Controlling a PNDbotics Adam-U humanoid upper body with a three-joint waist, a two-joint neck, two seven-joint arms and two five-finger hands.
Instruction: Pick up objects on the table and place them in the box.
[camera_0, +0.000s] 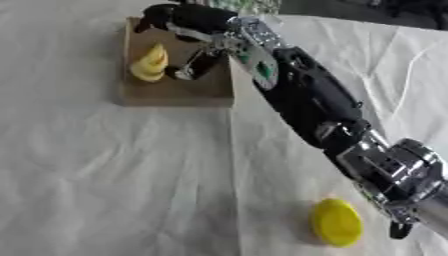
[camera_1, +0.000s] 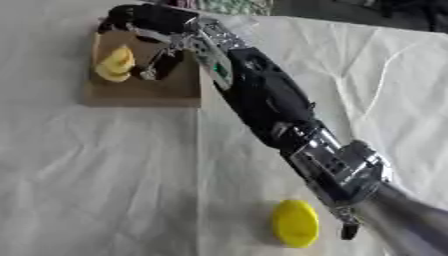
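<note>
Right hand (camera_0: 188, 22) is stretched out over the box (camera_0: 175, 92) at the far left of the table, arm coming in from the lower right. Fingers look curled downward over the box's far edge, thumb (camera_0: 194, 67) hanging into the box, tip just beside the banana (camera_0: 150, 62). Can't tell whether it touches the banana; nothing appears pinched, and I read the fingers as relaxed, not clamped on anything. Banana lies inside the box, left half, resting on the floor. So one object counts as placed, judging by where it sits. Left to do: the yellow disc (camera_0: 337, 222) is on the cloth (camera_0: 114, 175) near the front edge, well apart from the box, just beside the arm's silver elbow section. That looks like the only remaining item in view; anything outside the frame I can't speak for. Left hand doesn't show in either eye view. Rough progress: about half, with the disc pickup and transfer across the table remaining.
</note>
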